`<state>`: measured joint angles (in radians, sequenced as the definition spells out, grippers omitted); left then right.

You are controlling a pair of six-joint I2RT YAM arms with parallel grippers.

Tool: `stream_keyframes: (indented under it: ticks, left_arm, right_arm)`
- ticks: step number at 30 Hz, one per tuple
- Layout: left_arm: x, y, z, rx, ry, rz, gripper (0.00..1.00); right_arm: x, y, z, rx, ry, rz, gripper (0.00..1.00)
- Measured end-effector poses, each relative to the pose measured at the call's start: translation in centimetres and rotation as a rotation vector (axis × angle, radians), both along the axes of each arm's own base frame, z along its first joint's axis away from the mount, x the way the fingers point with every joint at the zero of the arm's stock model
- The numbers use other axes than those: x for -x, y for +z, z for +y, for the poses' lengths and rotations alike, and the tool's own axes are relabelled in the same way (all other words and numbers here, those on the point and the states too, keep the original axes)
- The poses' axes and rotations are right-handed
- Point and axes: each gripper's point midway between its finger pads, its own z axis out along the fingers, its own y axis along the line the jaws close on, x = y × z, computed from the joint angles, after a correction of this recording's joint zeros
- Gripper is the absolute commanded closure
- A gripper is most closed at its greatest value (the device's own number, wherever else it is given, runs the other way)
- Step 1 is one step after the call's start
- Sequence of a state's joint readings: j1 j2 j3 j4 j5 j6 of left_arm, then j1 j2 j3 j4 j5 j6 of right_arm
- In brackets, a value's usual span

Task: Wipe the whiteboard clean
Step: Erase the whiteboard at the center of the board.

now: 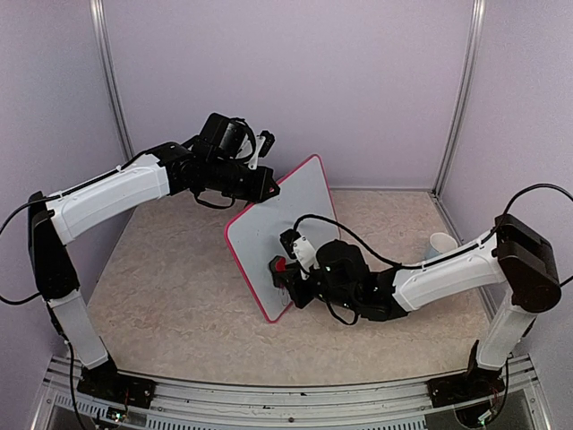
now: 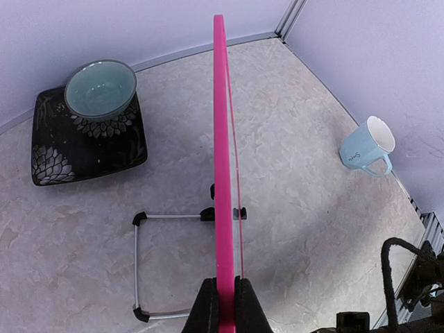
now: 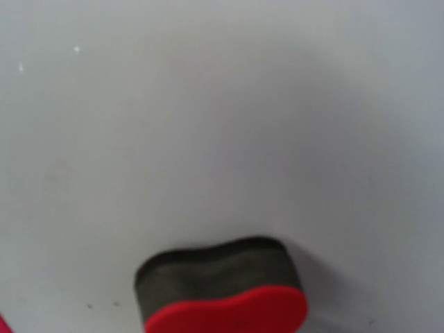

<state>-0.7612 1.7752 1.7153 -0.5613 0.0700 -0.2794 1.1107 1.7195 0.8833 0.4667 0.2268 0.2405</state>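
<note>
The whiteboard (image 1: 269, 224), white with a pink-red frame, stands tilted at the table's middle. Its face shows no writing, only faint specks in the right wrist view (image 3: 222, 104). My left gripper (image 1: 269, 191) is shut on the board's upper left edge. The left wrist view shows the frame edge-on (image 2: 220, 139) clamped between the black fingers (image 2: 205, 309). My right gripper (image 1: 285, 266) holds a red eraser (image 1: 279, 264) against the board's lower face. The eraser's dark felt (image 3: 222, 267) presses on the board. The right fingers are out of that view.
A light blue mug (image 1: 440, 242) lies at the right wall, also in the left wrist view (image 2: 368, 147). Behind the board, a pale bowl (image 2: 101, 89) sits on a black patterned plate (image 2: 55, 163). The board's wire stand (image 2: 136, 263) rests on the table.
</note>
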Motion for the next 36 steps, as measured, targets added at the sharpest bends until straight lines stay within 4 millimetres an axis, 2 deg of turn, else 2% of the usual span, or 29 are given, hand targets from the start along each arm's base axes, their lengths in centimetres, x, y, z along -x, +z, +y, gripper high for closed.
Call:
stream_keyframes:
  ticks: [7, 14, 16, 19, 23, 26, 28, 36]
  left_arm:
    - [0.1, 0.1, -0.1, 0.001, -0.002, -0.001, 1.00]
    - [0.1, 0.1, -0.1, 0.000, 0.000, -0.003, 1.00]
    - [0.1, 0.1, -0.1, 0.001, 0.000, -0.002, 1.00]
    - [0.1, 0.0, -0.1, 0.004, 0.002, -0.003, 1.00]
    - [0.0, 0.0, -0.1, 0.005, 0.003, -0.004, 1.00]
    - [0.0, 0.0, -0.1, 0.006, 0.005, -0.004, 1.00]
    - [0.0, 0.1, -0.2, 0.006, 0.005, -0.005, 1.00]
    - [0.0, 0.1, -0.2, 0.009, 0.004, -0.010, 1.00]
  right_arm:
    - [0.1, -0.1, 0.1, -0.002, 0.003, 0.004, 0.80]
    - [1.4, 3.3, 0.7, -0.058, 0.048, -0.038, 0.80]
    - [2.4, 3.4, 1.2, -0.058, 0.068, -0.039, 0.80]
    - [4.2, 2.3, 2.3, -0.037, 0.103, -0.031, 0.80]
    - [5.5, -1.1, 2.9, 0.032, 0.115, 0.005, 0.81]
    - [5.2, -3.8, 2.3, 0.096, 0.080, 0.038, 0.81]
    - [4.9, -4.8, 1.9, 0.124, 0.050, 0.050, 0.81]
    - [3.9, -6.8, 0.7, 0.196, -0.031, 0.070, 0.82]
